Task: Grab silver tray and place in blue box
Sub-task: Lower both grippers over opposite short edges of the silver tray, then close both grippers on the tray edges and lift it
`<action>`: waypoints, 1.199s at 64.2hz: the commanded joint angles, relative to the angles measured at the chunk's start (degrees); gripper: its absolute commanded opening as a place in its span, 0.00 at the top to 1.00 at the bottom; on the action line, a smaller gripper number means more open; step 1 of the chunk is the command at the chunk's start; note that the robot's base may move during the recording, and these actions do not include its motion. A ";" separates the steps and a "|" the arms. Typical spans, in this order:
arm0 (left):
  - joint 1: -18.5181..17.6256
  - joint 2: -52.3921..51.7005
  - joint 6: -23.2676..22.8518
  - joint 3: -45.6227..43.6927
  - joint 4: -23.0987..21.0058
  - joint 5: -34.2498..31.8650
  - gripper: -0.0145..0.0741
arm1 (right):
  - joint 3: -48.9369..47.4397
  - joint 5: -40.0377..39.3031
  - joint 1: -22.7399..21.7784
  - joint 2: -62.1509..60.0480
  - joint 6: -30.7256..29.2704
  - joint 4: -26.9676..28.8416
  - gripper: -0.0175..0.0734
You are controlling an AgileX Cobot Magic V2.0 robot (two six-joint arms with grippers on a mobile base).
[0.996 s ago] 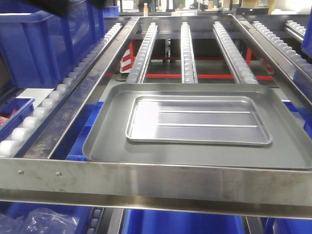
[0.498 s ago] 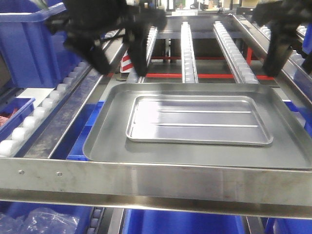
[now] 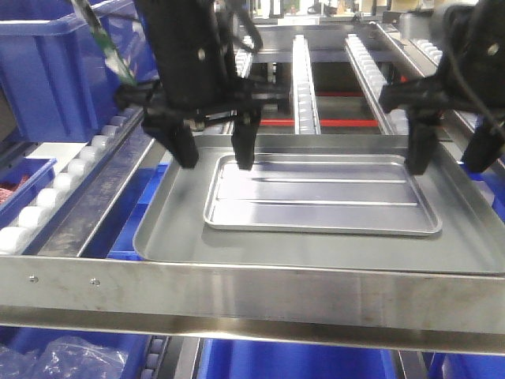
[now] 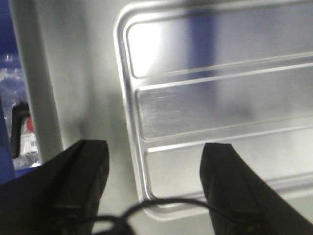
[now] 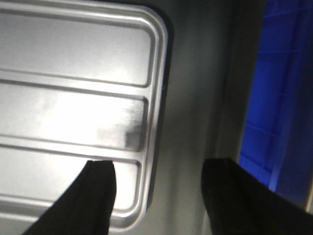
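The shiny silver tray (image 3: 319, 193) lies flat inside a larger dull grey tray (image 3: 170, 233) on the roller rack. My left gripper (image 3: 215, 150) is open and straddles the silver tray's left rim. In the left wrist view, the gripper (image 4: 155, 149) has one finger over the silver tray's (image 4: 220, 98) floor and the other over the grey tray. My right gripper (image 3: 448, 154) is open across the right rim. Its wrist view shows the gripper (image 5: 160, 165) with the silver tray's (image 5: 73, 112) right rim between its fingers. The blue box (image 3: 47, 71) stands at the upper left.
Roller rails (image 3: 304, 79) run away behind the trays. A steel crossbar (image 3: 252, 296) spans the front of the rack. More blue bins (image 3: 292, 363) sit below, and one shows beside the grey tray (image 5: 279, 98). The grey tray's raised wall (image 4: 46, 98) lies left of my left gripper.
Both arms have come into view and moved down to the silver tray's two ends, with their jaws open. The trays have not moved.
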 commanded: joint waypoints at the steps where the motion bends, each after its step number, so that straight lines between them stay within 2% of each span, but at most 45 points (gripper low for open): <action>1: 0.82 -2.16 -0.99 -1.92 0.38 -2.01 0.47 | -2.00 -3.91 -0.28 -1.16 0.10 -0.24 0.27; 13: 2.35 -0.41 -0.99 -1.92 -1.59 -3.27 0.47 | -2.00 -6.50 -0.28 1.21 0.10 -0.24 0.27; 38: 2.35 1.55 -0.99 -1.92 -1.33 -4.50 0.47 | -2.00 -8.30 -0.28 4.01 0.10 -0.24 0.27; 47: 2.35 1.57 -0.99 -1.92 -1.33 -4.73 0.48 | -2.00 -8.60 -0.28 4.84 0.10 -0.24 0.36; 54: 2.35 2.09 -0.99 -1.92 -1.46 -4.73 0.56 | -2.00 -8.42 -0.28 5.55 0.10 -0.24 0.45; 67: 2.35 2.58 -0.99 -1.92 -2.04 -4.38 0.79 | -2.00 -7.71 -0.28 5.84 0.10 -0.24 0.57; 75: 2.35 2.58 -0.99 -1.92 -1.95 -4.38 0.96 | -2.00 -7.71 -0.28 5.84 0.10 -0.24 0.73; 77: 2.35 2.58 -0.99 -1.92 -1.95 -4.38 0.96 | -2.00 -7.71 -0.28 5.78 0.10 -0.24 0.77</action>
